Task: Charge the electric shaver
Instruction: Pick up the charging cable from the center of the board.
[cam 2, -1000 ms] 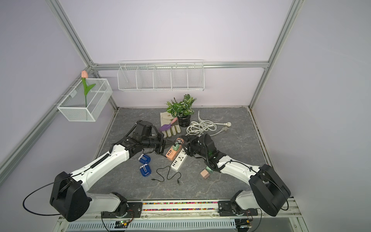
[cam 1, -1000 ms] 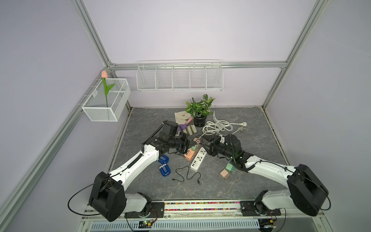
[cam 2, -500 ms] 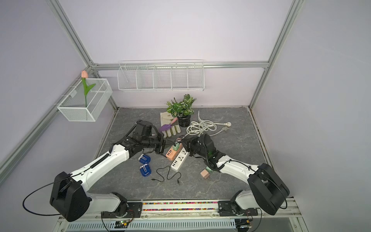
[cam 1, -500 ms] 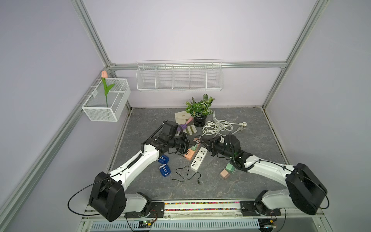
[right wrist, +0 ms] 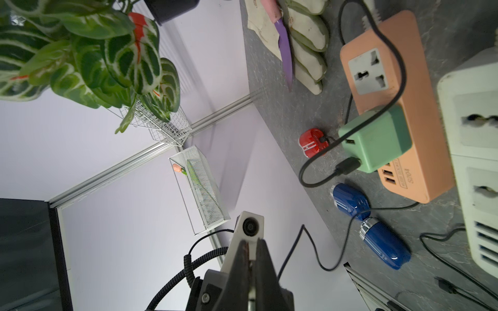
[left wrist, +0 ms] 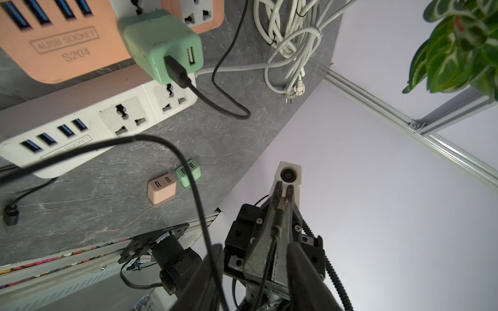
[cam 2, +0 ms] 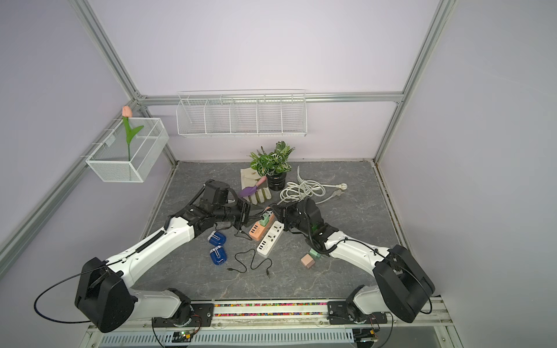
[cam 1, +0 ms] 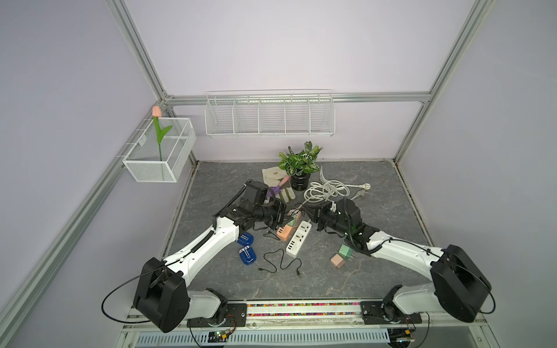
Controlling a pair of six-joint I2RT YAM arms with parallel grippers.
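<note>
Nearest the front edge of the desk (cam 1: 391,195), a loose black lead (cam 1: 280,265) lies in loops with both ends free. To its right, a pink charger block (cam 1: 337,261) sits just beside a spare green block (cam 1: 346,251). To its left, a blue shaver (cam 1: 247,256) lies next to a second blue shaver (cam 1: 245,239), close by the left forearm.

Further in, the white power strip (cam 1: 298,239) and the orange power strip (cam 1: 284,232) lie side by side. A green adapter (left wrist: 161,45) is plugged into the orange strip, and a black cable (left wrist: 223,107) is plugged into one of the adapter's two USB ports. Just past the adapter, on the side away from the white strip, lies the red shaver (right wrist: 312,145). It shows only in the right wrist view, with a black plug at its end; where that plug's lead runs I cannot tell.

Over the far ends of the strips the two grippers face each other, close together. The left gripper (cam 1: 284,214) has its fingers (left wrist: 304,269) standing apart with a black cable between them. The right gripper (left wrist: 283,191) has its fingers pressed together — whether they pinch anything is unclear.

Beyond them lie gloves (cam 1: 286,194), a purple trowel (cam 1: 275,189) and a coiled white cord (cam 1: 325,189), and a potted plant (cam 1: 300,164) stands near the back wall.
</note>
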